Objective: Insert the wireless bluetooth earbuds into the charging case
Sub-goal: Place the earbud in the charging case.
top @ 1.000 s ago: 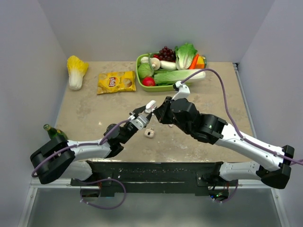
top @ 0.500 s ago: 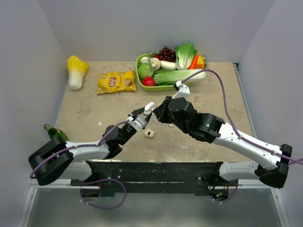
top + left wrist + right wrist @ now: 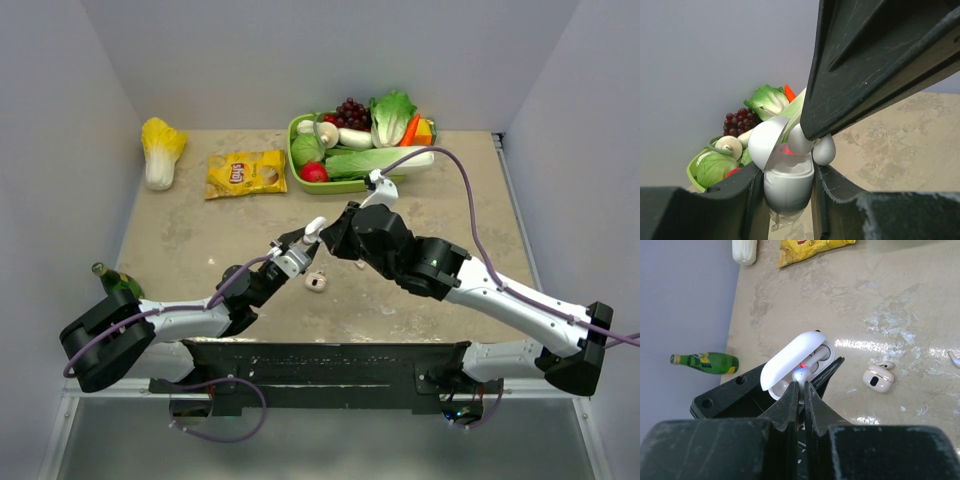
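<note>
white charging case (image 3: 788, 187) open, earbud (image 3: 799, 374) at mouth

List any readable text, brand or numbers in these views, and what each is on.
Only the snack bag's logo reads cleanly in any view.
Yellow snack bag: red logo with light lettering, reading Lay's.
Green bottle: small label, its print too small to read.
Charging case and earbud on the table: no lettering visible.
</note>
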Tool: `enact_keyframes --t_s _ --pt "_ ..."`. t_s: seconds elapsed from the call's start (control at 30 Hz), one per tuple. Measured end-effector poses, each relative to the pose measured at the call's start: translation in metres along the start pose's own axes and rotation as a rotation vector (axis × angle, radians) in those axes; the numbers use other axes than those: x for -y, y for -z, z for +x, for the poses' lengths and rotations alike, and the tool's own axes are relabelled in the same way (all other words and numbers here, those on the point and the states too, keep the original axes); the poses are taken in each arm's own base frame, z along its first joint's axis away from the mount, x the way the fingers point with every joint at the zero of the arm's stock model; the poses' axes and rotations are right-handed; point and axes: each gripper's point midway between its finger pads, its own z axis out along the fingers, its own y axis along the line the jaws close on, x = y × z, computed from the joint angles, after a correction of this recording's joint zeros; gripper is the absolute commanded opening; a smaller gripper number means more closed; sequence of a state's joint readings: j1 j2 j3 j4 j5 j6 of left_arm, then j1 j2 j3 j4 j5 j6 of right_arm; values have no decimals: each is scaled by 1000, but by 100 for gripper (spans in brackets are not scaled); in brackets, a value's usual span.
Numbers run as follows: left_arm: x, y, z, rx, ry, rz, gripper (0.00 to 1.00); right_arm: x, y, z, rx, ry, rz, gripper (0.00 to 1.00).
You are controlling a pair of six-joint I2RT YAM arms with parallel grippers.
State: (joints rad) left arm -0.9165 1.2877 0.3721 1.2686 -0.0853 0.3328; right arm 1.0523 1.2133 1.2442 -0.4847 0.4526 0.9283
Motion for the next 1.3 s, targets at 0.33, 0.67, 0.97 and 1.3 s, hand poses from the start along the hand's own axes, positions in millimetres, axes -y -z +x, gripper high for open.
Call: enact_keyframes --t_s 0.33,0.67,0.97,1.3 --pt "0 0 4 -12 -2 -4 0 -3 -6 1 -10 -19 -1 0" --pt "-1 0 7 -22 -7 -5 0 -7 -8 3 -39 -102 -11 0" --pt "-3 0 9 -26 -29 -10 0 -9 -8 5 -50 -196 -24 0" --pt "-1 1 13 -38 -32 -4 0 -2 -8 8 -55 -347 -64 0"
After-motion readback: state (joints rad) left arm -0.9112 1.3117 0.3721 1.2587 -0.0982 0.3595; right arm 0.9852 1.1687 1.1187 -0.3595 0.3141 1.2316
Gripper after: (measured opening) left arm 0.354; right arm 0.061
